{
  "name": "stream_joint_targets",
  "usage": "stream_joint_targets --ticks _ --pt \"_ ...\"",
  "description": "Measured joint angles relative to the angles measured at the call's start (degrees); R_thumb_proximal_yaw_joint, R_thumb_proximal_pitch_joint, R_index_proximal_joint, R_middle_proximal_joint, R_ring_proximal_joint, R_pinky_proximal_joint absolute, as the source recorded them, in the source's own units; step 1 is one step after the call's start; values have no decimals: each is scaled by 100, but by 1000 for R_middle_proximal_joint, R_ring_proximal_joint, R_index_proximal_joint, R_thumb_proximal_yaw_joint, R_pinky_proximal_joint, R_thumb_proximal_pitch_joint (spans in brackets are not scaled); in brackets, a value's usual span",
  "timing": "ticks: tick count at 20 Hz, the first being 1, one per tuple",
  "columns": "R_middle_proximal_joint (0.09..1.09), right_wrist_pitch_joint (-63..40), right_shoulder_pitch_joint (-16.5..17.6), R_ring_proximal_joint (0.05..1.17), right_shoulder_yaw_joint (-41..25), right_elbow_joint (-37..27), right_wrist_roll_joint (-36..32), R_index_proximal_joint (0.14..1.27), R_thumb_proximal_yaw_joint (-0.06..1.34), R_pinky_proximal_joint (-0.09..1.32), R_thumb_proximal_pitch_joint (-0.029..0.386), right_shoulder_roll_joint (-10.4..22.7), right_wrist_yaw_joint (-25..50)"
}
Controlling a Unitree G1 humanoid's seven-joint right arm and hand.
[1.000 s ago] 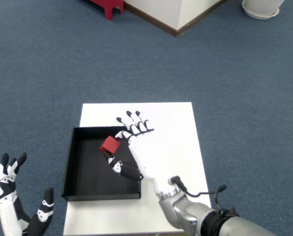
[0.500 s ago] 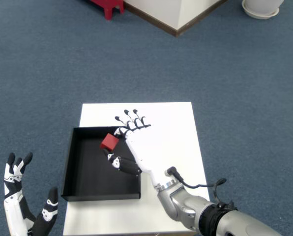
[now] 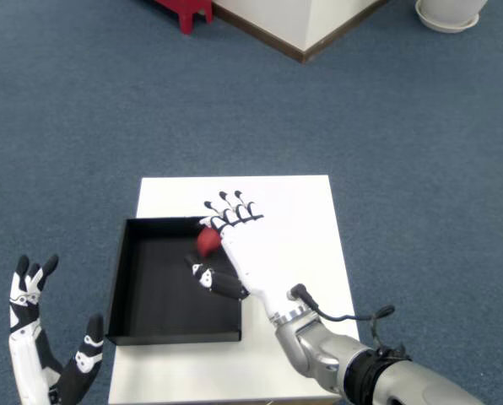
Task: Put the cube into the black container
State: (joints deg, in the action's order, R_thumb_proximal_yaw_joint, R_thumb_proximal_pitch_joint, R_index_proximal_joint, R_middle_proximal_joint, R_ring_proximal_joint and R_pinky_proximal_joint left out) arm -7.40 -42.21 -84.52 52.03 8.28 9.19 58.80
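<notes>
The red cube [image 3: 208,240] shows blurred over the right part of the black container [image 3: 129,287], against the palm side of my right hand's fingers [image 3: 226,218]. My right hand [image 3: 247,257] hangs over the container's right wall, its fingers straight and spread. Its thumb [image 3: 214,282] sits below the cube with a dark gap between them, so nothing pinches the cube. The container is a shallow square tray on the left half of the white table [image 3: 310,211].
My left hand [image 3: 45,371] is raised at the bottom left, off the table, fingers spread. Blue carpet surrounds the table. A red object [image 3: 184,10] and a white wall corner [image 3: 306,29] stand far behind.
The cube has shifted right, closer to the finger bases, and is now blurred. The thumb has drawn away from it. The hand moved slightly right; the left hand rose a little.
</notes>
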Motion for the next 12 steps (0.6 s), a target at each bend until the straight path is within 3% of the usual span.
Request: stream_joint_targets --ticks 8,12 --pt "260 -84 -30 148 56 -107 -137 569 600 -41 117 34 32" --pt "274 -607 96 167 356 -367 -471 554 633 -31 116 81 554"
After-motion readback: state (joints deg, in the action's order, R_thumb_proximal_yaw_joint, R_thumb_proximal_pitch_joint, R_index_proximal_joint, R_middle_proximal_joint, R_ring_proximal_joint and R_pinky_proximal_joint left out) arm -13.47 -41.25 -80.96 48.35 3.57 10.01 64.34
